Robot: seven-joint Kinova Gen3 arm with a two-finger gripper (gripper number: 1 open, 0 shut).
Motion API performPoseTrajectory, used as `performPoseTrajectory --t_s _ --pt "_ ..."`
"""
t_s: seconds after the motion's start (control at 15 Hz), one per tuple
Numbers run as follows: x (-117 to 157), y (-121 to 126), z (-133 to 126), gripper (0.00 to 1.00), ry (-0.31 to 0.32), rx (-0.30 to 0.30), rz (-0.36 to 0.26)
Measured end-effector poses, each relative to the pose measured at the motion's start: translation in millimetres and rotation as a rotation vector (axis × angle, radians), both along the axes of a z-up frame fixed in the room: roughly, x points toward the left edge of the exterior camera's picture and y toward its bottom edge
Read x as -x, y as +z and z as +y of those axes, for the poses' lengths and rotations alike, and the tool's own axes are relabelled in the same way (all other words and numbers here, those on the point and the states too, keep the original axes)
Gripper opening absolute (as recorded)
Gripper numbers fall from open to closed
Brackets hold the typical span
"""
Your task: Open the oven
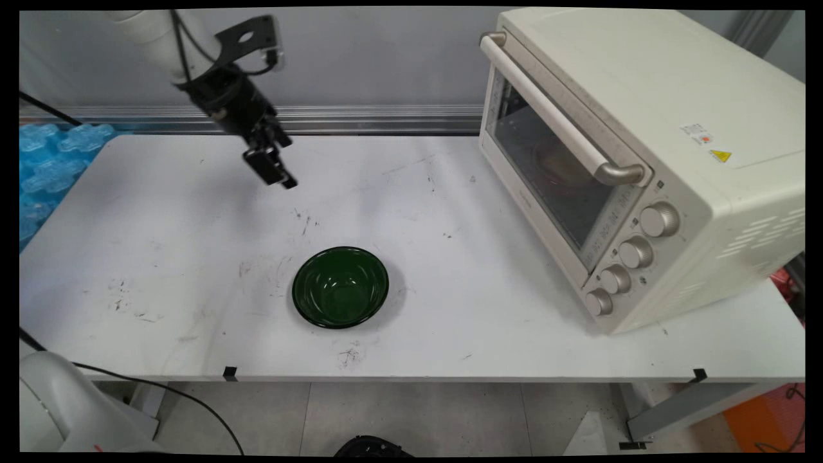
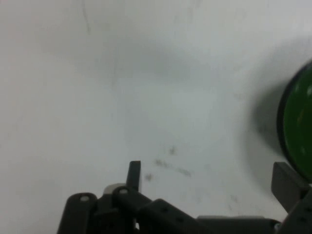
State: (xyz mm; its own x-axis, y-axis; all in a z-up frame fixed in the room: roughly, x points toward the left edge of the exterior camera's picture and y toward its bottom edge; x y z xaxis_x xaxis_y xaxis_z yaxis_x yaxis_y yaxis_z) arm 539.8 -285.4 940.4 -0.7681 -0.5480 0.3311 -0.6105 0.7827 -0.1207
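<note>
A scuffed white table runs in front of a grey wall, with a cream toaster oven standing at its right end, door shut and four knobs down the front corner. Taking the oven as the landmark, a dark green bowl sits well to its left, toward the table's near edge, upright and empty. Farther left still, past the table's edge, lies a patch of blue bubble wrap.

As far as the pictures show, nothing has been lifted or shifted: the bowl rests flat on the table, the oven is closed, and the gripper carries nothing.

The arm comes in from the upper left and slants down and to the right, so the gripper hangs in the air above the table's far half, well apart from the oven and beyond the bowl, touching neither. In the hand view the two fingers stand spread wide with bare table between them, and the bowl's green rim shows at the right edge, just outside the right-hand finger.
</note>
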Motion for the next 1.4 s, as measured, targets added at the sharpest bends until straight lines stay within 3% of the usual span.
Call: performPoseTrajectory --t_s 0.53,0.6,1.4 --pt "32.2 21.9 -33.3 1.00 -0.056 0.071 0.063" --pt "36.0 24.7 -37.3 0.00 -0.062 0.080 0.072" --pt "90.3 67.0 -83.1 0.00 -0.170 0.183 0.133"
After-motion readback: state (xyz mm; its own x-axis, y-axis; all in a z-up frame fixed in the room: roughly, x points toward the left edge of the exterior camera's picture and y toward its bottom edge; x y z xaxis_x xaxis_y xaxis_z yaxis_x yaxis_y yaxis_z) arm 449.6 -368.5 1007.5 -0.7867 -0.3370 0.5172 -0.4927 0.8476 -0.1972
